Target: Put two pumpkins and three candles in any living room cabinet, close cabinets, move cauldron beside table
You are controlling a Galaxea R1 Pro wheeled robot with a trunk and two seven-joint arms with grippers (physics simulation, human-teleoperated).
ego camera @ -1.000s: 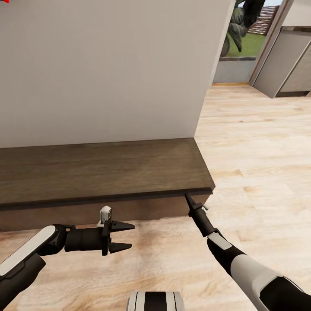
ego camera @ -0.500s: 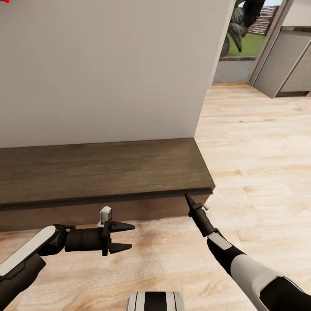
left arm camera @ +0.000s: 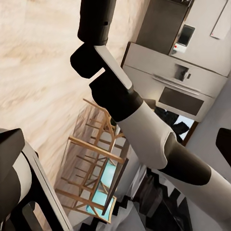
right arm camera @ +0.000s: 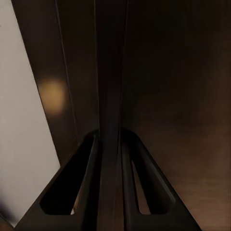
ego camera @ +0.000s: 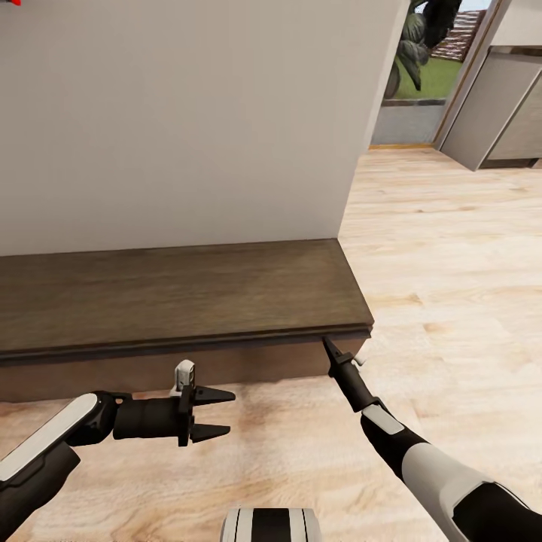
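Two hands are showing in the head view. Right hand (ego camera: 328,345) is reaching up to the front edge of the cabinet (ego camera: 181,293), its tip tucked just under the overhanging top near the cabinet's right end. In the right wrist view the two fingers (right arm camera: 77,185) are lying close together, with a thin dark vertical edge running between them; they seem to be pinching that lip, though whether they are truly clamped on it I cannot tell. Left hand (ego camera: 214,412) is hovering low over the wood floor (ego camera: 452,248) in front of the cabinet, fingers spread apart and holding nothing.

Cabinet is sitting against the pale wall (ego camera: 188,113), long and low; its top is bare and its front is starting to come out, open by a narrow gap under the top. A doorway with a green plant (ego camera: 418,38) and grey units (ego camera: 497,105) lies beyond, to the right.

Progress, as a judgement: early. No pumpkin, candle or cauldron is lying in or on the cabinet here, so the storing, the closing and the cauldron placement are all apparently left. Step in hand is likely pulling a front open.

Left wrist view is adding what the head view lacks: the right arm (left arm camera: 144,130) seen from the side, a wooden chair (left arm camera: 96,168) and pale appliances (left arm camera: 178,82) behind. Right wrist view is giving the close contact at the lip.
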